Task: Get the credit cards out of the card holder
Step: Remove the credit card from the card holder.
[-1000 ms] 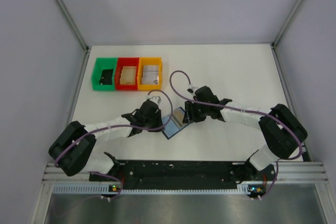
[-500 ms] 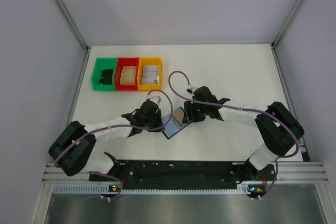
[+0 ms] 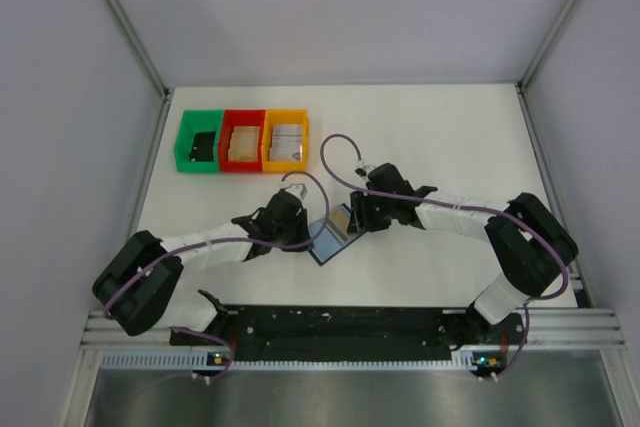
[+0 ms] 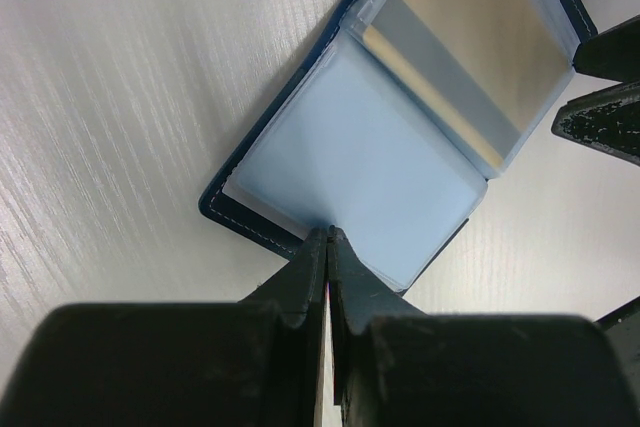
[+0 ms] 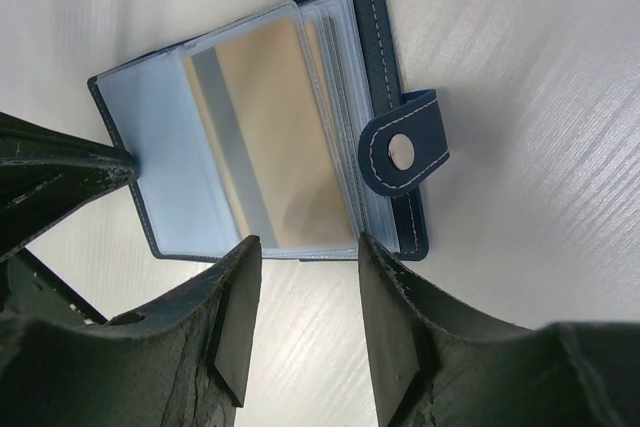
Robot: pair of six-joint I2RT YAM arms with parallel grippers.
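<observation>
My left gripper [image 4: 327, 232], shut tight, pins the card holder [image 4: 350, 157] open at 8 o'clock so my half-open, empty right gripper [image 5: 305, 247] can straddle the credit card [image 5: 270, 147].

Soft, even brightness is being spread over the white table [image 3: 430, 137] from above.

In the overhead view everything is being rendered sharp, and only faint shadows are being cast beneath the arms. In the left wrist view the left gripper [image 4: 328, 233] is being shown as a dark, blurred mass at the bottom, while the card holder [image 4: 360, 162] is being caught in focus. In the right wrist view a warm sheen is being reflected off the credit card [image 5: 275, 137], the snap stud [image 5: 401, 152] is being lit brightly, and the right gripper [image 5: 307, 247] is being softened by nearness to the lens.
</observation>
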